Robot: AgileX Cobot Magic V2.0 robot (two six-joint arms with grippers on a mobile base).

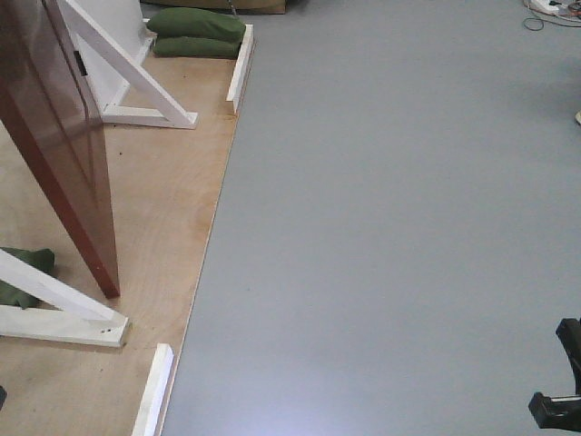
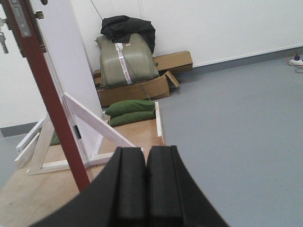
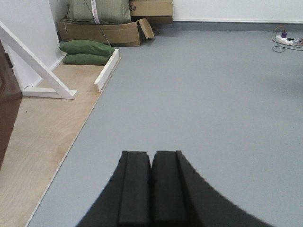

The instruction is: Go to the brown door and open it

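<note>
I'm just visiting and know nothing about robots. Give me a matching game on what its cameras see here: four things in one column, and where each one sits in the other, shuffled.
Things:
1. brown door
2. green sandbags
3. cardboard box
4. power strip

Places:
A. lying directly on the grey floor
B. stacked at the far end of the plywood platform
C. upright over the plywood platform, beside a white brace
D. against the white wall, under an olive-grey bundle

Pairs: 1-C, 2-B, 3-D, 4-A.
</note>
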